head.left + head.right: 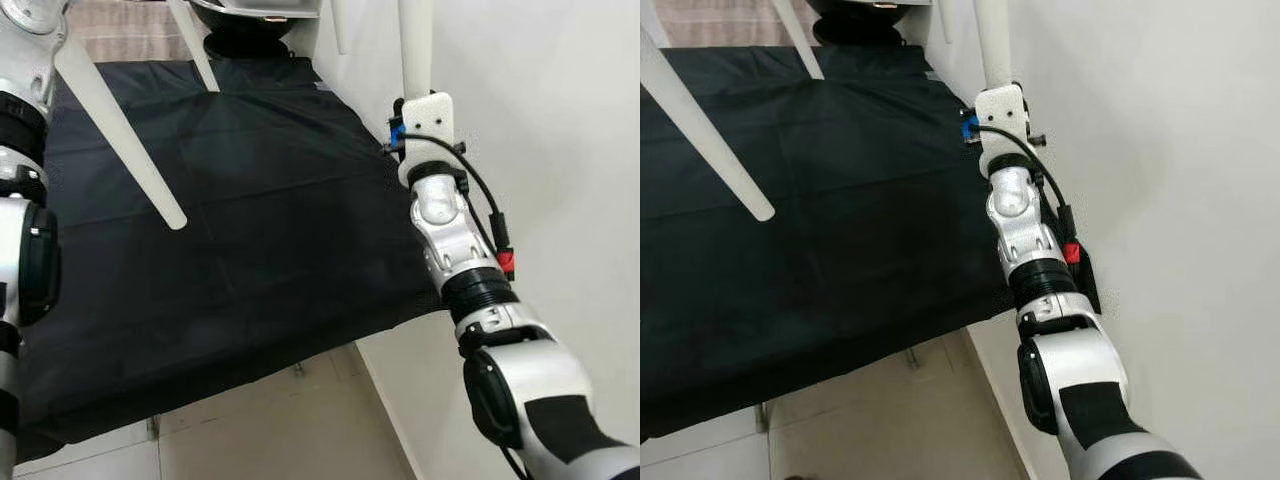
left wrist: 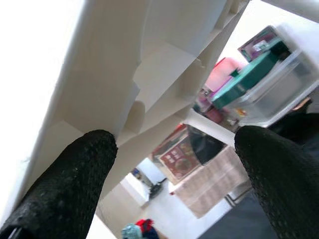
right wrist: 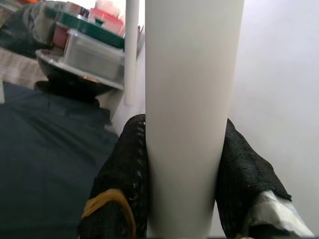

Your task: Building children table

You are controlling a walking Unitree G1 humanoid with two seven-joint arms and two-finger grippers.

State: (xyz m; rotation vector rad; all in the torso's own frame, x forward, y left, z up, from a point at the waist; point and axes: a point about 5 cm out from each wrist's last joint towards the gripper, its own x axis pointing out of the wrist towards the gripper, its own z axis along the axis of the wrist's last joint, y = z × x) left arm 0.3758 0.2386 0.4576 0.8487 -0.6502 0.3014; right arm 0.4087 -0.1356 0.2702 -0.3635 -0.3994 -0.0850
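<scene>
Right end effector (image 3: 182, 174) clamped on a white table leg (image 3: 192, 99), one black finger pressed to each side of the tube; in the head views this leg (image 1: 415, 45) rises from the wrist beside the white wall (image 1: 560, 150). Left end effector (image 2: 169, 169) with fingers spread apart, one fingertip (image 2: 82, 169) touching the ribbed white underside of the table top (image 2: 124, 64). Two further white legs (image 1: 120, 135) slant down over a black cloth (image 1: 250, 250) spread below. Clear storage boxes (image 3: 92, 50) in the background
</scene>
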